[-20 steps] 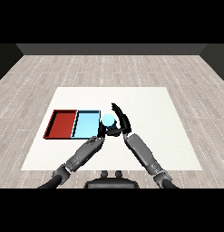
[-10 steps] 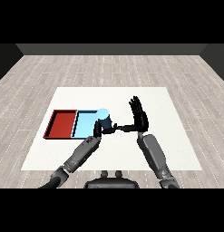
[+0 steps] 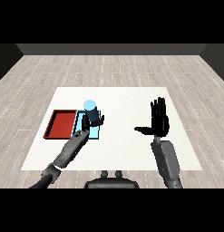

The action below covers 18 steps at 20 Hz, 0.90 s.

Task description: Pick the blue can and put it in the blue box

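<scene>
- Blue can (image 3: 90, 108): upright, carried by the left robot hand (image 3: 92, 120), over the light blue tray (image 3: 96, 133). Pale top face shows clear above the fingers; lower body is hidden by them.
- Left robot hand: fingers curled round the can's lower part, grasping it. Forearm comes in from the lower left and crosses the near edge of the light blue tray, so the carrying arm is on the same side as both trays.
- Cannot tell whether the can's base touches the tray floor or hangs just above it; the hand covers that contact.
- Light blue tray: lies on the white counter (image 3: 122, 99), touching the red tray (image 3: 61, 123) on its left side. Much of the blue tray is masked by hand and can; only the near right corner and a strip of the left edge show.
- Right robot hand (image 3: 158, 121): released, fingers straight and pointing up, thumb out to the side, holding nothing. It is well apart from can and trays, over bare counter on the right. Judgement: parked there to stay out of the left arm's path.
- Judgement on stage: can is over the correct tray, so transport looks nearly complete; remaining step is to lower, if needed, and uncurl the fingers.
- Risk, as judgement: the can is near the tray's far end, so a tilt on release could tip it over the rim.
</scene>
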Tool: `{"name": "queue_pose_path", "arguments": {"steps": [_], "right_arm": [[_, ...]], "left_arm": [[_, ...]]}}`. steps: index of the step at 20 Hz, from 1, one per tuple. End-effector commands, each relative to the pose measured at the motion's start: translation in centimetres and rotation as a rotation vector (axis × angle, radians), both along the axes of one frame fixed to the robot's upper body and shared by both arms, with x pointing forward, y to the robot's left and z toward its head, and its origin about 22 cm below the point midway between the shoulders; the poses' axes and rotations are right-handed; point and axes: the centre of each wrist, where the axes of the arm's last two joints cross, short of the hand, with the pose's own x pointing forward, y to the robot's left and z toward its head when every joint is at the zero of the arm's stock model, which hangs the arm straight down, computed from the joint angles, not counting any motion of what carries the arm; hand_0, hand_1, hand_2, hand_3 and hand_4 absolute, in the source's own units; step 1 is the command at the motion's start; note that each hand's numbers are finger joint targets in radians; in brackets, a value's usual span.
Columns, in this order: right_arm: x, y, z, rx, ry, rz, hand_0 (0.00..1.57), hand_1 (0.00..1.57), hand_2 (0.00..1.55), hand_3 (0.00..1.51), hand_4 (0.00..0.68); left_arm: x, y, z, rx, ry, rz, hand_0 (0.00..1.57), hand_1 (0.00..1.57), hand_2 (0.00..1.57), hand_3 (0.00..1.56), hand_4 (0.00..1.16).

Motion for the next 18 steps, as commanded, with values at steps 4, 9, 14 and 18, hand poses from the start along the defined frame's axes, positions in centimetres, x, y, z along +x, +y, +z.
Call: {"name": "queue_pose_path", "arguments": {"steps": [4,9,14,18], "right_arm": [[-1.6,-2.5,-0.2,-0.012,0.005,-0.078,0.0,0.0,0.0,0.0,0.0],[1.2,-2.0,-3.4,0.009,0.048,-0.091,0.0,0.0,0.0,0.0,0.0],[2.0,-1.7,-4.2,0.007,0.078,-0.079,0.0,0.0,0.0,0.0,0.0],[3.1,-2.3,-3.5,0.023,0.081,-0.074,0.0,0.0,0.0,0.0,0.0]], "left_arm": [[4.4,3.6,1.3,0.063,0.094,0.112,1.57,1.57,1.57,1.49,1.11],[4.6,7.0,-1.2,0.14,0.239,0.172,1.57,1.57,1.57,1.49,1.1],[3.9,8.0,-3.5,0.195,0.434,0.247,1.57,1.57,1.54,1.41,1.0],[2.4,8.4,-6.0,0.292,0.552,0.31,1.51,1.51,1.4,1.18,0.9]]}}
